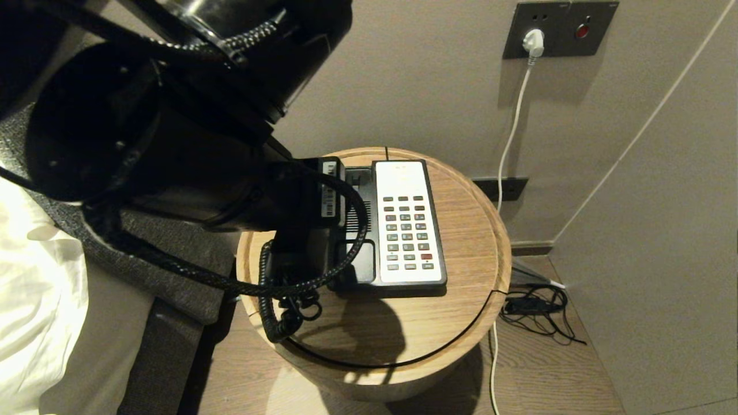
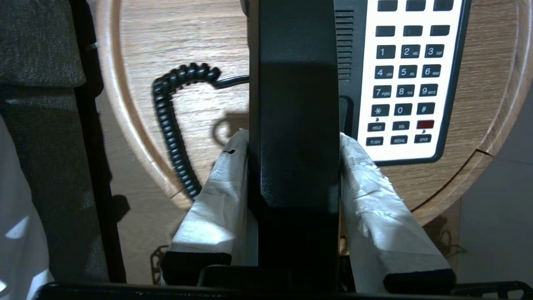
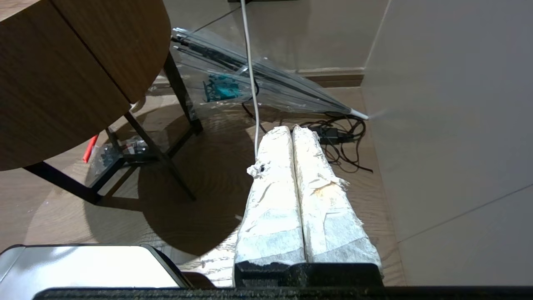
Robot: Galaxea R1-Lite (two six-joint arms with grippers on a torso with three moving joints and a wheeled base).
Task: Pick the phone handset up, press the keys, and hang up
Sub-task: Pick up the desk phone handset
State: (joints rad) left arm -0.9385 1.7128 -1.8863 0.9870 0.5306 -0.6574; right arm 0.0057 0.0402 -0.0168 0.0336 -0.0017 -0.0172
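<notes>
The black phone handset [image 2: 293,104] stands lengthwise between the white-wrapped fingers [image 2: 366,183] of my left gripper [image 2: 293,137], which is shut on its middle. It hangs over the left side of the black-and-white phone base [image 1: 409,222]. In the head view my left arm covers the handset, and the cradle's grille and recess [image 1: 357,259] show bare. The coiled cord [image 1: 268,300] loops down to the table's left edge. The keys [image 2: 402,83] lie just right of the handset. My right gripper [image 3: 292,129] is shut and parked low over the floor.
The phone sits on a round wooden side table [image 1: 467,242] against the wall. A bed with white linen [image 1: 29,288] is close on the left. A white plug [image 1: 533,40] and cable run down the wall to tangled cords [image 1: 536,308]. A clear umbrella [image 3: 258,79] lies on the floor.
</notes>
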